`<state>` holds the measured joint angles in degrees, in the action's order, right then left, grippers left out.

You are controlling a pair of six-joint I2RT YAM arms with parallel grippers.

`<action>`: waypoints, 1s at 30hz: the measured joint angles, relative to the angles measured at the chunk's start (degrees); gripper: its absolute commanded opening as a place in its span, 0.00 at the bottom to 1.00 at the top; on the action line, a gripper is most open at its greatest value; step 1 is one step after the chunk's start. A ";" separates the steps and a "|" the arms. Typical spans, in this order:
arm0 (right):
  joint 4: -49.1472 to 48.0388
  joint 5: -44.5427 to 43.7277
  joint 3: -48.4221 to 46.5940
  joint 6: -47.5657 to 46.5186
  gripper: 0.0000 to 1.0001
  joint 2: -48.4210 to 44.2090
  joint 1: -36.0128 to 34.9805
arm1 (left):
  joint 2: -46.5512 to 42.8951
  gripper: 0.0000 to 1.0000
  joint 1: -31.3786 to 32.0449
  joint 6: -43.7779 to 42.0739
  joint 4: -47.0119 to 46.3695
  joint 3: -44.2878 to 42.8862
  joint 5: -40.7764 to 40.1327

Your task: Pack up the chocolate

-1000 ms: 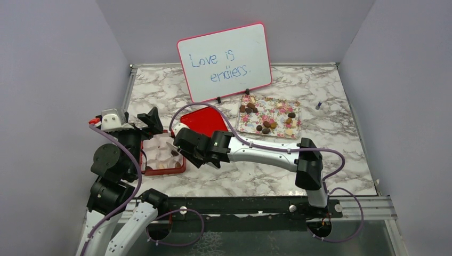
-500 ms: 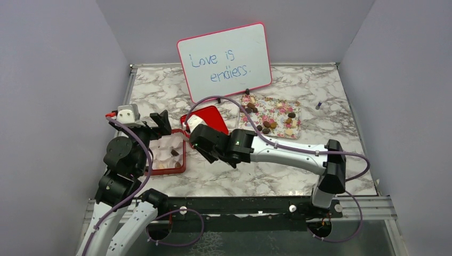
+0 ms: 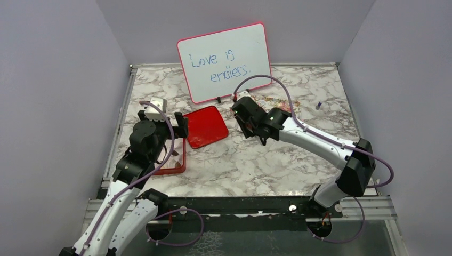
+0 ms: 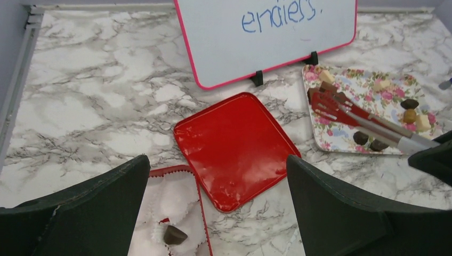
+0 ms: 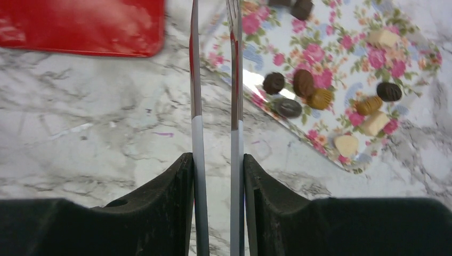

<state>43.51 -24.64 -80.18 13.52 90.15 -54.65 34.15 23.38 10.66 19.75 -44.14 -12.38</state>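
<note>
Chocolate (image 5: 298, 90) lies scattered at mixed headings on the tray (image 5: 341, 53) at 1 o'clock; at least two pieces sit in the box (image 4: 173, 200) at 9 o'clock. The right gripper (image 5: 217, 176), arm outstretched, clamps tongs (image 4: 368, 120) over the tray, tips toward 12 o'clock in its wrist view; the left gripper (image 4: 213, 170) hangs spread wide above the box.

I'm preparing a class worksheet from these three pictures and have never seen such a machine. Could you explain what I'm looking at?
Two robot arms are bolted to a marble-patterned table. One picture looks down from above; the other two come from cameras on each wrist. The left gripper is open and empty, near a red box with white paper cups where two brown chocolates show. The right gripper squeezes red-tipped metal tongs over a flower-patterned tray of chocolates. A glossy red lid and a whiteboard are nearby.
</note>
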 measured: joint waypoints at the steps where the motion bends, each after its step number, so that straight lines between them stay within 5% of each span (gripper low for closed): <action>1: 0.00 0.04 1.09 -0.02 0.39 -0.57 1.62 | 0.63 0.99 0.00 0.02 0.00 0.42 0.42; 12: -1.36 2.95 6.86 -1.14 0.40 -1.55 13.51 | 3.32 0.99 0.00 -0.02 -0.20 1.92 1.75; 30: -4.79 4.79 7.10 -3.10 0.43 2.62 14.58 | 3.23 0.99 0.02 -0.52 -0.44 2.43 1.75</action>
<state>38.72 -19.86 -73.08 10.41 92.77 -40.07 37.39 23.40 10.13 19.31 -41.71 -10.63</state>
